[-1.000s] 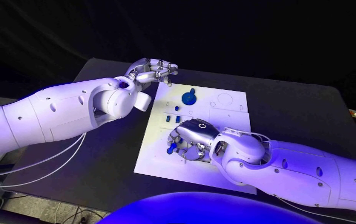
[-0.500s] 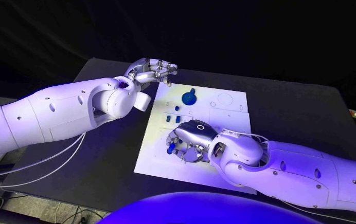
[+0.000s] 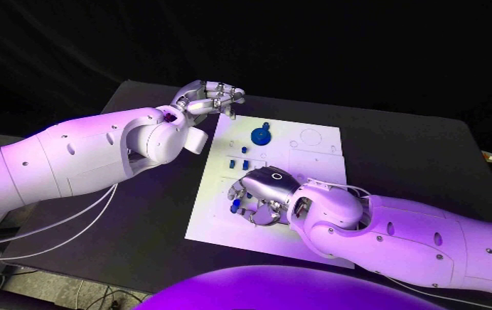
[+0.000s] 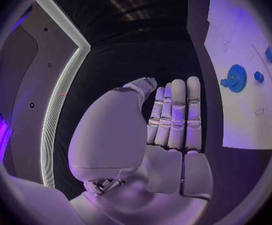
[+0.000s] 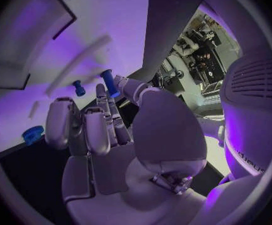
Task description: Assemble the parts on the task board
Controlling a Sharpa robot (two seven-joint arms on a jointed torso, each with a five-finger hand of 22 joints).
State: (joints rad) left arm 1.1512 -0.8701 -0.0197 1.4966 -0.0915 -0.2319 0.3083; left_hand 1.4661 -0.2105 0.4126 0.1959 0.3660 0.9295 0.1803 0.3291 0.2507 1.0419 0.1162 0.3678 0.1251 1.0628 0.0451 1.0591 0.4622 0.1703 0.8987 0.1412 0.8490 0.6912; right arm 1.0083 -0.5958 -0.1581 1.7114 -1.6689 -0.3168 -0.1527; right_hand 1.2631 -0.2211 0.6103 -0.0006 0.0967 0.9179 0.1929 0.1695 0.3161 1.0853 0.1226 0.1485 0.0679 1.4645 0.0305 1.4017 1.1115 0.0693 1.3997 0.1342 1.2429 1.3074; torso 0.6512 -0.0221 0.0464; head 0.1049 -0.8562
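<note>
The white task board [image 3: 308, 175] lies mid-table, also seen in the left wrist view [image 4: 236, 35]. A blue gear [image 3: 261, 136] [image 4: 236, 78] [image 5: 33, 134] sits near its far end. Three small blue pieces [image 3: 239, 163] stand below the gear. My right hand [image 3: 262, 193] [image 5: 105, 135] hovers over the board's near left part and pinches a small blue peg [image 3: 236, 202] [image 5: 109, 82] between thumb and a finger. Another small blue piece [image 5: 78, 88] stands on the board close by. My left hand [image 3: 210, 100] [image 4: 167, 130] hangs at the board's far left corner, fingers held together, holding nothing.
The black table [image 3: 410, 161] stretches out to the right of the board and along its left side [image 3: 153, 210]. My left forearm [image 3: 92, 153] lies over the table's left part, and my right forearm [image 3: 399, 232] crosses the board's near right corner.
</note>
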